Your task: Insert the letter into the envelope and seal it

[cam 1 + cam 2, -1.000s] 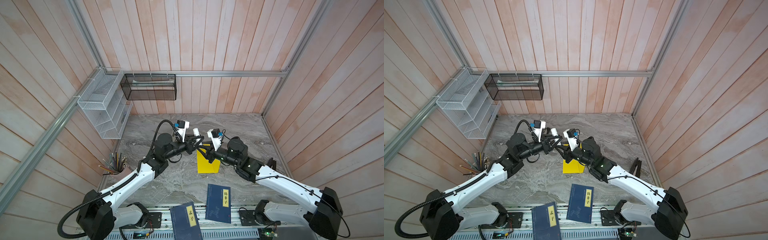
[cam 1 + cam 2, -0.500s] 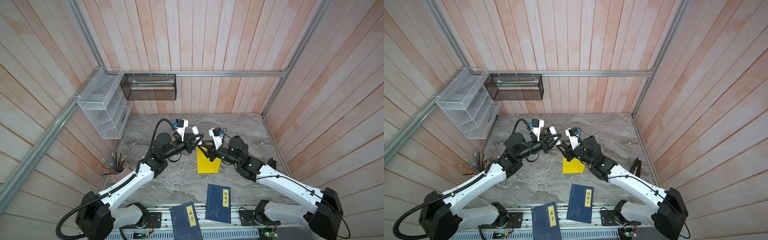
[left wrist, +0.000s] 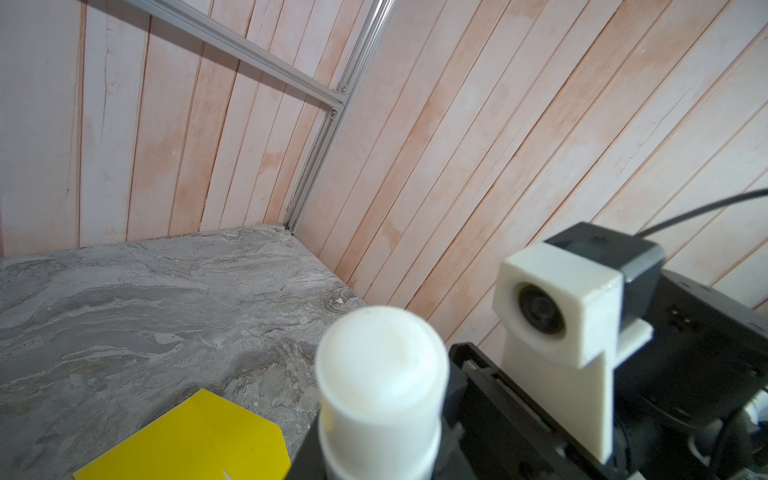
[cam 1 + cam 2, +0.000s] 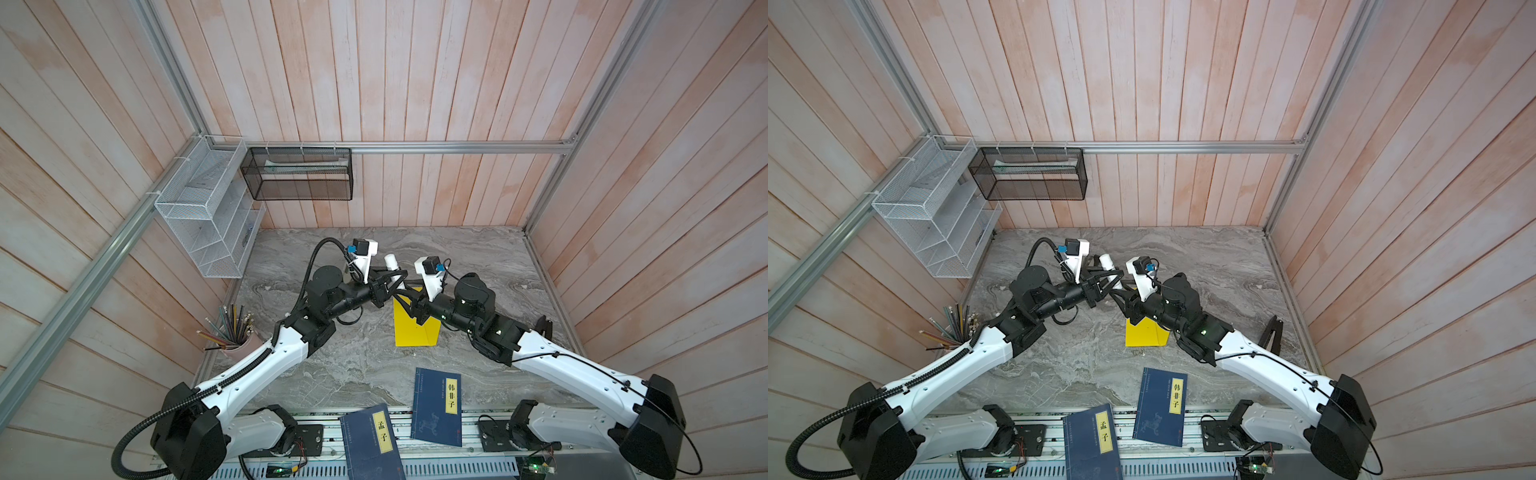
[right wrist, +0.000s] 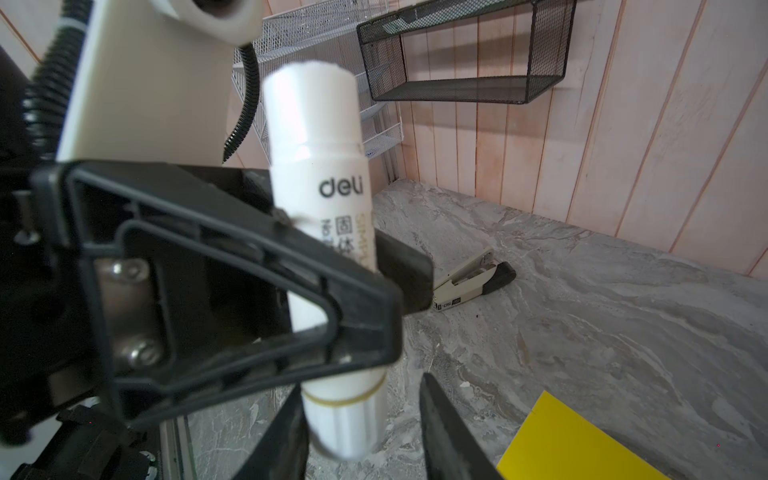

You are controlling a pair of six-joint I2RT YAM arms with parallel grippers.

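The yellow envelope [image 4: 415, 328] [image 4: 1144, 334] lies flat on the marble table, and its corner also shows in the wrist views [image 3: 187, 440] [image 5: 573, 449]. The letter is out of view. Above the envelope's far end my left gripper [image 4: 398, 277] [image 4: 1115, 276] is shut on a white glue stick [image 4: 391, 262] [image 3: 380, 374] [image 5: 320, 187], gripping it round the middle. My right gripper [image 4: 401, 297] [image 5: 361, 432] faces it, its jaws open astride the stick's lower end. One finger lies against the stick and the other stands apart.
A stapler [image 5: 469, 278] lies on the table behind the grippers. Two dark blue books [image 4: 438, 405] [image 4: 372, 440] rest at the front edge. A pencil cup [image 4: 237, 332] stands at the left, below a white wire rack [image 4: 208, 216] and a black mesh basket [image 4: 299, 174].
The right gripper's jaws stand wider around the stick's lower end than a second ago. Both arms have barely shifted, and the left gripper keeps its hold.
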